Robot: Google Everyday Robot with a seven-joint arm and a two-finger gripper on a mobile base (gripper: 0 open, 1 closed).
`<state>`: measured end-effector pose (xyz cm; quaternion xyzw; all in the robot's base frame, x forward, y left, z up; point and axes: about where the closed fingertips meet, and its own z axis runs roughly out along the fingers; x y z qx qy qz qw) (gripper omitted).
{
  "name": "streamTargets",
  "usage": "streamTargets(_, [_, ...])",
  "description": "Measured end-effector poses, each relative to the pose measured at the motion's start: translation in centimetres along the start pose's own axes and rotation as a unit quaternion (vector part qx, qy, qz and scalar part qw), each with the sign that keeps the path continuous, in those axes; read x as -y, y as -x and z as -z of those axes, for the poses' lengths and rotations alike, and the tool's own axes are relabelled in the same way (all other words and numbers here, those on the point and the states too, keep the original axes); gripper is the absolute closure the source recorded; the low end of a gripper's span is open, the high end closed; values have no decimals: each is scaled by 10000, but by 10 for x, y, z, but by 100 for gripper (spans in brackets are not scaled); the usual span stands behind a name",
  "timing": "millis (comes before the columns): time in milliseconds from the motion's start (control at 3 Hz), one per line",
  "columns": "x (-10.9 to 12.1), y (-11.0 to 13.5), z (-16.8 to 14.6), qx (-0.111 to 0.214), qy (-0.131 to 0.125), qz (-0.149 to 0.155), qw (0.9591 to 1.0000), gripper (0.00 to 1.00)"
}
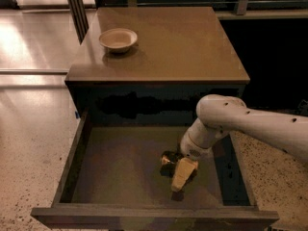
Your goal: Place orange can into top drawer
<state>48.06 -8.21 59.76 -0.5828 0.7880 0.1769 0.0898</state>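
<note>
The orange can (168,160) is low inside the open top drawer (120,170), right of the middle of its olive-grey floor. It is shiny orange-gold and partly hidden by my gripper (179,173), which reaches down into the drawer from the right and sits right against the can. My white arm (240,121) comes in over the drawer's right wall. The can rests on the floor.
A round beige bowl (118,39) stands on the brown cabinet top (183,47) at the back left. The drawer's front wall (154,215) is near the bottom edge of the view. Speckled floor (29,143) lies to the left.
</note>
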Motion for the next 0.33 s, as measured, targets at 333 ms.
streamTargets(333, [0,0,0,0,0,0,10000,0])
